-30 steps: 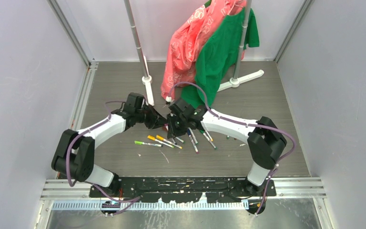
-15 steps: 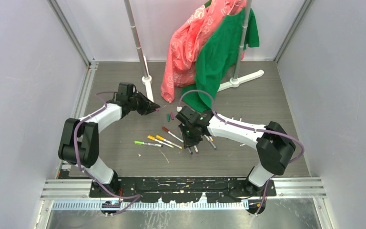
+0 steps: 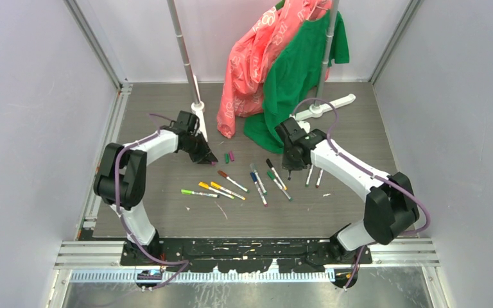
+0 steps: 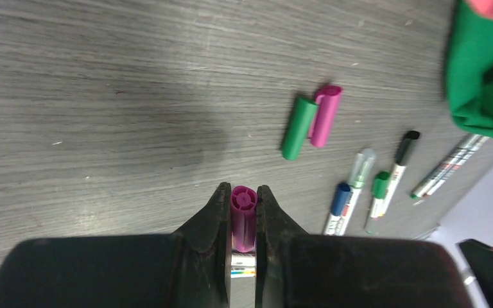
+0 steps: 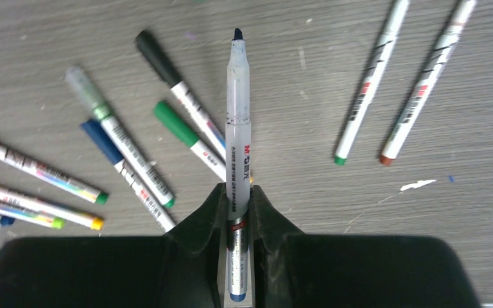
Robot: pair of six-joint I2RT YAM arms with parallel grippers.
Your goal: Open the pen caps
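My left gripper is shut on a magenta pen cap, held just above the floor; in the top view it is at centre-left. My right gripper is shut on an uncapped pen with a white barrel, a blue rear end and a bare dark tip pointing away; in the top view it is at centre-right. A loose green cap and a loose magenta cap lie side by side on the floor. Several capped pens lie between the arms. Two uncapped pens lie to the right.
A clothes rack stands at the back, with a grey pole on the left and white feet. A pink garment and a green one hang down to the floor. White walls close in on both sides.
The grippers were together at the centre a second ago. Now they are apart: the left has moved down toward the floor with the cap, and the right has moved right with the bare pen.
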